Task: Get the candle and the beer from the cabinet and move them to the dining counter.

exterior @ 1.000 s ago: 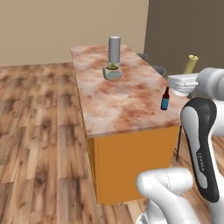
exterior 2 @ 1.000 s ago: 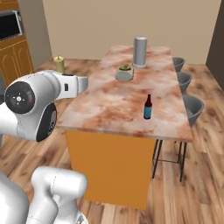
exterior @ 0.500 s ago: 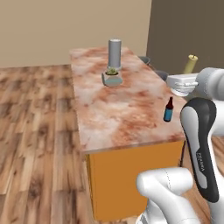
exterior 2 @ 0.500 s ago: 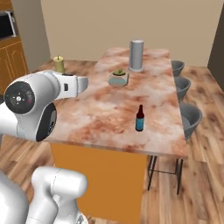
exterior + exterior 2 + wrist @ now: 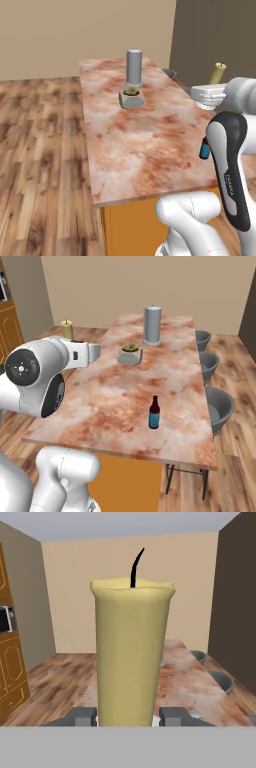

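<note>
Two items remaining: one — the small dark brown glass beer bottle with a blue label (image 5: 154, 413) already stands upright on the long reddish-beige mottled marble dining counter (image 5: 110, 401), near its stool-side edge; the candle is not yet set down.

Candle, location: the short pale olive-yellow cylindrical candle (image 5: 131, 652) is carried upright in the two-finger gripper (image 5: 131, 716), at the near side of the counter beside its long edge; in the right base view it (image 5: 67, 330) stands above the white wrist.

Jaws: closed on the candle's base, one dark tip at each side of it; whether they bear on the wax or on the whitish dish beneath cannot be told.

Candle, appearance: smooth waxy body, widening slightly upward, rim a little uneven, thin black wick curving to one side.

Risk, tipping: the hold is low and the body rises well above the tips, so a sharp swing could probably rock it.

Risk, collision: the small potted plant in a pale hexagonal planter (image 5: 130, 354) and the tall grey cylinder (image 5: 152, 325) stand on the counter's far half; a placement too far along could knock them.

Risk, edge: release too close to the rim may let the candle fall to the wooden plank floor (image 5: 40, 165).

Risk, bottle: in the left base view the arm hides the upper part of the bottle (image 5: 204, 150); a low sweep could topple it.
</note>
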Tool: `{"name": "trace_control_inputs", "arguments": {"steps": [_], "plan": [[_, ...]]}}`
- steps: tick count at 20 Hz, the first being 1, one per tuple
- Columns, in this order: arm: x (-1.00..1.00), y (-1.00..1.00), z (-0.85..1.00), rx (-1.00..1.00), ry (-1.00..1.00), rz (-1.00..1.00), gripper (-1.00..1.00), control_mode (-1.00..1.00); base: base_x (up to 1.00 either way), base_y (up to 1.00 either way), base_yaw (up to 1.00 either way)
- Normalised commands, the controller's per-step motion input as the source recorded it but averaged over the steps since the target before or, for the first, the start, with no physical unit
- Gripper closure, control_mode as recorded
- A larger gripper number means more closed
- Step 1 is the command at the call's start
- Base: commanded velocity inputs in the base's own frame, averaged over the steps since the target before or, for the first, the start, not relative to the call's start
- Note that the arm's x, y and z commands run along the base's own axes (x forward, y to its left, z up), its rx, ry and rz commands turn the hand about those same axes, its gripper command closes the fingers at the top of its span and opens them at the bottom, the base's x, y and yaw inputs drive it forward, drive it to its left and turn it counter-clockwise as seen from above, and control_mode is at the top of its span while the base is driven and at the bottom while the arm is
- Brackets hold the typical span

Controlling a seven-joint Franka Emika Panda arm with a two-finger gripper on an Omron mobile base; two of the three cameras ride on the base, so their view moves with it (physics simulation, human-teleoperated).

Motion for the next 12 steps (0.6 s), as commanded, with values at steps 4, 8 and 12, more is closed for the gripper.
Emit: {"name": "trace_control_inputs", "arguments": {"steps": [4, 8, 12], "plan": [[0.00, 0.00, 0.00, 0.00, 0.00, 0.00, 1.00, 1.00, 0.50, -0.23, 0.00], [0.00, 0.00, 0.00, 0.00, 0.00, 0.00, 1.00, 1.00, 0.25, -0.11, 0.00], [0.00, 0.00, 0.00, 0.00, 0.00, 0.00, 1.00, 1.00, 0.10, -0.03, 0.00]]}}
